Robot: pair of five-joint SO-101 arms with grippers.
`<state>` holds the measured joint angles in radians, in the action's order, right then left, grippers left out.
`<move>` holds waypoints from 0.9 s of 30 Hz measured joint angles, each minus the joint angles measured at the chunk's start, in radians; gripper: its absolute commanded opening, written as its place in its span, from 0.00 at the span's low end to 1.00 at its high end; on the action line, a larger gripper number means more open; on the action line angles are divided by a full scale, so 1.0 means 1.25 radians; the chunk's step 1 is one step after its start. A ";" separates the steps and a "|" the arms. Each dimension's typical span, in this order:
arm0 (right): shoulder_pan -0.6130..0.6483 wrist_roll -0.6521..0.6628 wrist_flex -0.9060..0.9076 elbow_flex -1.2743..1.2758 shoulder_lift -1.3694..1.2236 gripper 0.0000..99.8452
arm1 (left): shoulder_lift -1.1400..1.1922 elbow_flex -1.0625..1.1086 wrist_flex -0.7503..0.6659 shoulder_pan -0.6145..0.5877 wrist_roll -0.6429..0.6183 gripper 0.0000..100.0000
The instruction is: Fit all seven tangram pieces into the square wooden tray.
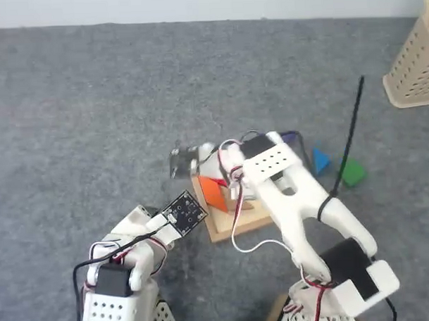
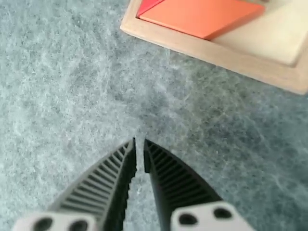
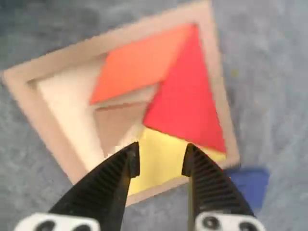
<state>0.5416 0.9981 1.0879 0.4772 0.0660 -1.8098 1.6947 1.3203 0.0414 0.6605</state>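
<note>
1. Right gripper point(image 3: 161, 149): jaws spread, nothing held. It hangs low over the yellow piece point(image 3: 159, 171), which lies in the tray point(image 3: 120, 42) with one jaw to either side of it.
2. Risk: if it closes here, the jaws could pinch the yellow piece skewed and lever it up out of its slot. Cannot tell whether the tips are touching it yet.
3. The red triangle point(image 3: 187, 106) sits edge to edge with the yellow piece, and the orange piece point(image 3: 139, 62) is against the red one. Any sideways push on yellow likely shifts both and opens gaps that block later pieces.
4. The pale and brownish patches beside the orange piece could be pieces or bare floor; too unclear to say.
5. A blue piece point(image 3: 250, 180) lies outside, just beside the tray rim. A low sweep of a jaw could knock it further off.
6. A green piece point(image 1: 352, 173) and a blue triangle point(image 1: 320, 160) lie on the carpet point(image 2: 72, 72) beyond the right arm, apart from the tray, so the task looks well short of done.
7. Left gripper point(image 2: 139, 143): jaws closed, empty, over carpet near the tray's rim. Risk: a move forward could bump the rim, since the tray looks free to slide on the carpet
8. In the high view both arms crowd the tray, so they could collide if both move in
</note>
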 measured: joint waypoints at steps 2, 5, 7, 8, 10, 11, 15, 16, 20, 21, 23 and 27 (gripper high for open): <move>-0.028 -0.092 0.000 0.000 0.000 0.02 | 0.000 0.000 0.000 0.000 0.000 0.03; -0.063 -0.244 0.001 0.000 0.000 0.01 | 0.000 0.000 0.000 0.000 0.000 0.03; -0.076 -0.349 0.004 0.000 0.000 0.01 | 0.000 0.000 0.000 0.000 0.000 0.03; -0.077 -0.396 0.009 0.000 0.000 0.01 | 0.000 0.000 0.000 0.000 0.000 0.03; -0.075 -0.479 0.014 0.000 0.000 0.01 | 0.000 0.000 0.000 0.000 0.000 0.03; -0.074 -0.514 0.014 0.000 0.000 0.01 | 0.000 0.000 0.000 0.000 0.000 0.03; -0.072 -0.624 -0.005 0.052 0.001 0.01 | 0.000 0.000 0.000 0.000 0.000 0.03; -0.070 -0.644 -0.021 0.070 0.001 0.01 | 0.000 0.000 0.000 -0.001 0.000 0.03; -0.058 -0.686 -0.087 0.113 0.001 0.01 | 0.000 0.000 0.000 0.000 0.000 0.03; -0.053 -0.690 -0.095 0.117 0.001 0.01 | 0.000 0.000 0.000 0.000 0.000 0.03; -0.038 -0.692 -0.099 0.118 0.001 0.01 | 0.000 0.000 0.000 0.000 0.000 0.03; -0.010 -0.697 -0.115 0.147 0.050 0.01 | 0.000 0.000 0.000 0.000 0.000 0.03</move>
<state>0.5294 0.1266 0.9436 0.6613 0.1289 -1.8098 1.6947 1.3203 0.0414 0.6605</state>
